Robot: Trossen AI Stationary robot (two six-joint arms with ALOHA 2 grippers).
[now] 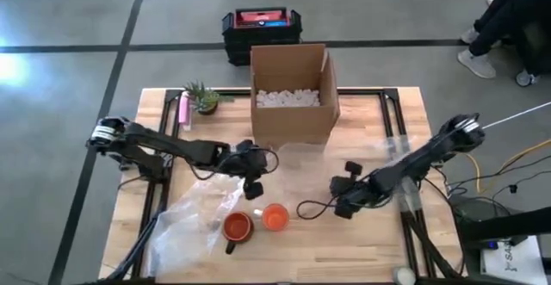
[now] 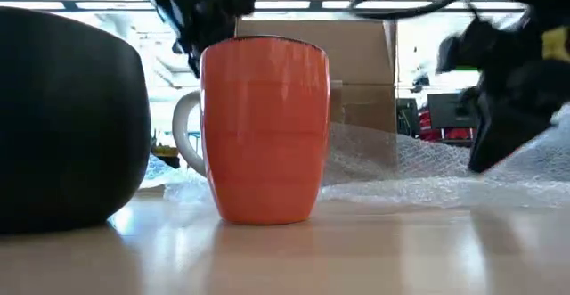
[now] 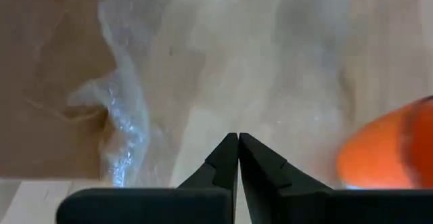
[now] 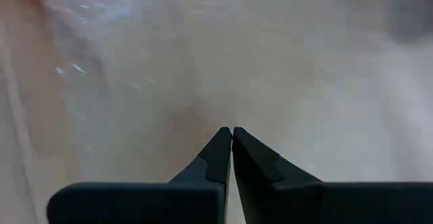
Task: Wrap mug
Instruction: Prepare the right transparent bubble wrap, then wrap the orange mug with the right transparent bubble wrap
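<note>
I have both arms low over the worktop: the left gripper sits just behind the orange mug, the right gripper a little to its right, and on both wrist views the jaws are pressed together with nothing between them. The orange mug stands upright near the front edge, beside a brown mug that rests next to the bubble wrap; more wrap lies in front of the box. My worry is that the orange mug is off the sheet, so dragging the wrap could tip or push either mug toward the edge, and closed jaws may simply skid over the slick film. The cardboard box behind is open and holds white packing peanuts.
</note>
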